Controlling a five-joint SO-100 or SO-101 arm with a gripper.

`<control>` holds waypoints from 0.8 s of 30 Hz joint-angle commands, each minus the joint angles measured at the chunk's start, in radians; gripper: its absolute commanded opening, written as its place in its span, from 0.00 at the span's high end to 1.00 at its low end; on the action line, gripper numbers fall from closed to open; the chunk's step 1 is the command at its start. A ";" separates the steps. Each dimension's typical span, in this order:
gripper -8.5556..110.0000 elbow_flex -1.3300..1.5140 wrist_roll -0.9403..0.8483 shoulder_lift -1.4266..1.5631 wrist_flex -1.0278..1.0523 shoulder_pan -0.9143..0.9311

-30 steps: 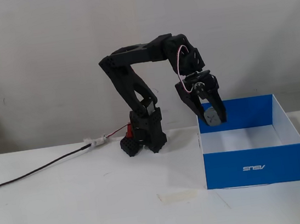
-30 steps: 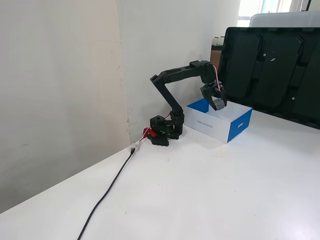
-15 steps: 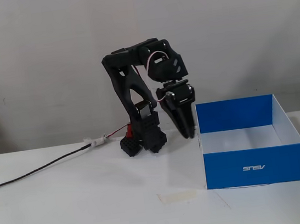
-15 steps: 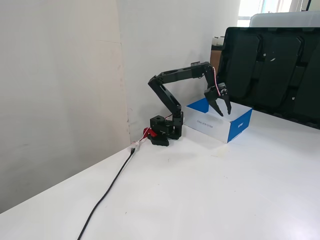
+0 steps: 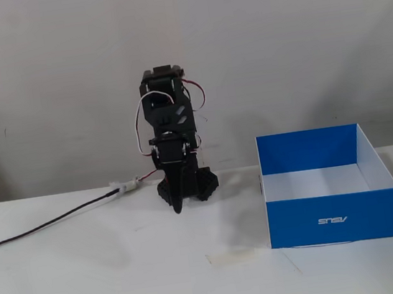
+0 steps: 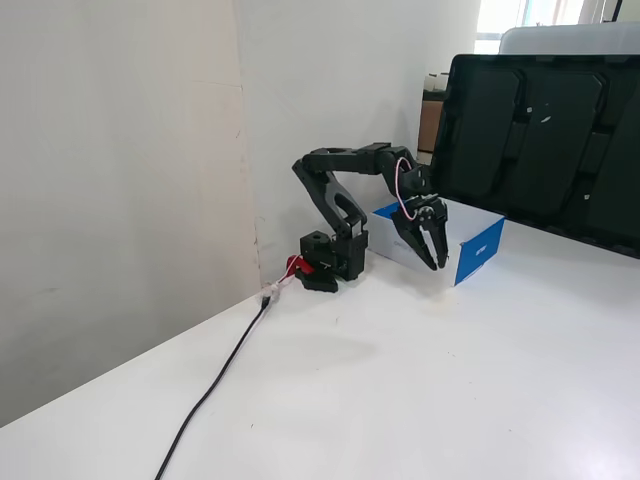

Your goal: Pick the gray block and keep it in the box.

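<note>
The blue box (image 5: pixel 334 218) with a white inside stands on the white table, right of the arm in a fixed view. It also shows behind the gripper in the other fixed view (image 6: pixel 481 252). What I can see of its floor is bare. The gray block is not visible in either view. My black gripper (image 5: pixel 178 206) points down at the table in front of the arm's base, left of the box. In a fixed view the gripper (image 6: pixel 438 263) hangs a little above the table, its fingertips together, holding nothing.
The black arm base (image 6: pixel 332 262) stands by the wall. A black cable (image 5: pixel 44 226) runs left across the table. A piece of tape (image 5: pixel 233 257) lies on the table near the box. A large dark panel (image 6: pixel 545 140) stands behind the box.
</note>
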 commanded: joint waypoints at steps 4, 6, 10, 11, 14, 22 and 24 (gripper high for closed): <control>0.93 0.210 -0.078 0.261 -0.089 0.107; 0.93 0.287 -0.109 0.365 -0.104 0.140; 0.93 0.486 -0.170 0.603 -0.124 0.167; 0.93 0.534 -0.184 0.664 -0.126 0.176; 0.93 0.667 -0.232 0.897 -0.095 0.193; 0.93 0.807 -0.253 1.187 0.037 0.169; 0.93 0.827 -0.255 1.187 0.032 0.167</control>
